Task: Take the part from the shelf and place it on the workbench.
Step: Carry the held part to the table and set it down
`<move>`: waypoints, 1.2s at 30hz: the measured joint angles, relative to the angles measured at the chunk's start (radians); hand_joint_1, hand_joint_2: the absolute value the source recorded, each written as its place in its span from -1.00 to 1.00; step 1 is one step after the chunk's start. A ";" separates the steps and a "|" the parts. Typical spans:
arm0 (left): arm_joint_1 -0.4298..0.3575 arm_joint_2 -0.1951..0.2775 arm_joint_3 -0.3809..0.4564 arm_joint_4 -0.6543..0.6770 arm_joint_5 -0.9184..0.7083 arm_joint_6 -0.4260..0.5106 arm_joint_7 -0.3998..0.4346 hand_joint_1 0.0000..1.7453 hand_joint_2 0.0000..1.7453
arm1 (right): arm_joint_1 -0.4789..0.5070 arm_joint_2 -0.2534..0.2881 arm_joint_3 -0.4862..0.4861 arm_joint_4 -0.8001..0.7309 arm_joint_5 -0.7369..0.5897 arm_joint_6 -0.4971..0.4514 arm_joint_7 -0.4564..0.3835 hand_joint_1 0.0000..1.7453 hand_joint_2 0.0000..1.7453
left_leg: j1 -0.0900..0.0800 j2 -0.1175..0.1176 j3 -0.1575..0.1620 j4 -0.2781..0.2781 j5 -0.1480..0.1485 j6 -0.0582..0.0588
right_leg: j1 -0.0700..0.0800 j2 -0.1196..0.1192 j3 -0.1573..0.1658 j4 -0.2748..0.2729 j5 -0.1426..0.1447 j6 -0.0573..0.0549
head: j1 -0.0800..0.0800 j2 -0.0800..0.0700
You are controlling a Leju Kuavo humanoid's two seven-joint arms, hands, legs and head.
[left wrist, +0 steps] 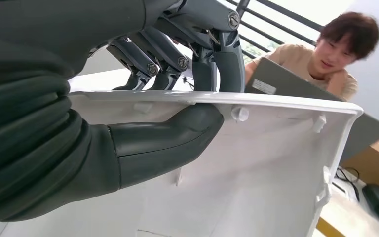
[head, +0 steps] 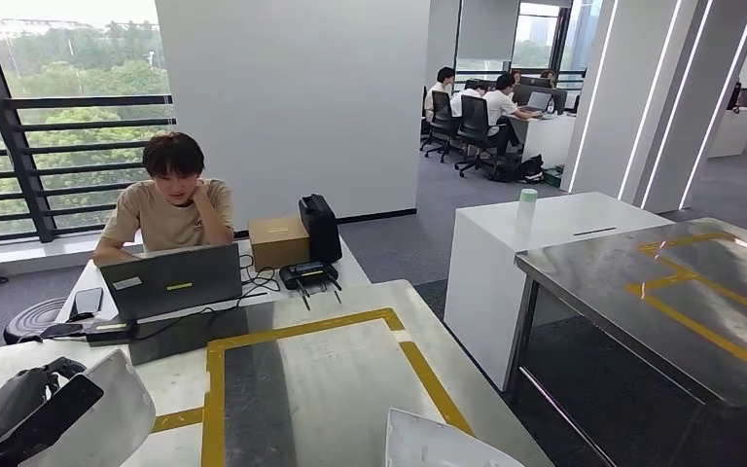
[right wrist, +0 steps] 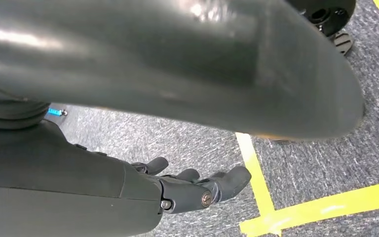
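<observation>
Right up close, in the left wrist view: left hand gripping the white part, thumb pressed on the inside face, dark fingers hooked over the top rim. In the head view, same left hand low by the near left corner of the workbench, holding the part up, seemingly over the table top, not laid down yet. Best to go down slowly, tip the part flat, and set it inside the yellow tape frame, probably the right spot. Only then loosen the fingers. Watch that rim: thin and smooth, so likely slippy under a soft squeeze. Watch also the second white piece at the near edge, to avoid a bump. A bit farther back, a laptop just past the frame; better to stop short of it. Behind the laptop, a person sitting close, so no big swings. Down at the robot's side, in the right wrist view: right hand hanging over grey carpet and yellow floor tape, holding nothing, fingers loose and a little bent. Given by the left wrist view: a clear look at the pinch on the rim, plus small pegs inside the part. Given by the head view: the whole table and the landing place.
</observation>
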 joint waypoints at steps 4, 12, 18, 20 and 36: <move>0.002 -0.058 -0.050 0.022 -0.054 0.062 -0.037 -0.50 1.00 | 0.000 0.001 0.000 0.000 -0.012 0.000 -0.003 -1.00 -1.00 | -0.002 0.000 0.002 0.000 -0.002 0.005 | -0.002 0.000 0.004 -0.004 0.000 0.015 | 0.000 0.000; -0.011 -0.150 -0.120 0.048 -0.093 0.099 -0.020 -1.00 -1.00 | 0.000 0.001 -0.005 0.000 -0.027 0.000 -0.007 -1.00 -1.00 | -0.004 0.002 0.005 -0.001 -0.003 0.006 | -0.005 0.000 0.005 -0.004 0.000 0.027 | 0.000 0.000; -0.020 -0.177 -0.130 0.077 -0.083 0.097 0.078 -1.00 -1.00 | 0.002 0.001 -0.005 0.000 -0.029 0.000 0.000 -1.00 -1.00 | -0.004 0.004 0.008 -0.005 -0.002 0.005 | -0.005 0.001 0.005 -0.004 -0.001 0.027 | 0.000 0.000; -0.020 -0.180 -0.130 0.081 -0.071 0.101 0.083 -1.00 -1.00 | 0.003 0.001 -0.005 0.000 -0.031 0.000 0.000 -1.00 -1.00 | -0.004 0.004 0.009 -0.006 -0.002 0.005 | -0.005 0.001 0.005 -0.004 -0.001 0.026 | 0.000 0.000; -0.007 -0.163 -0.122 0.028 -0.061 0.146 0.124 -1.00 -1.00 | 0.008 -0.011 -0.006 0.000 -0.031 0.000 -0.042 -1.00 -1.00 | 0.020 0.020 0.012 -0.042 0.033 0.010 | -0.049 -0.010 -0.055 0.155 -0.061 0.092 | 0.000 0.000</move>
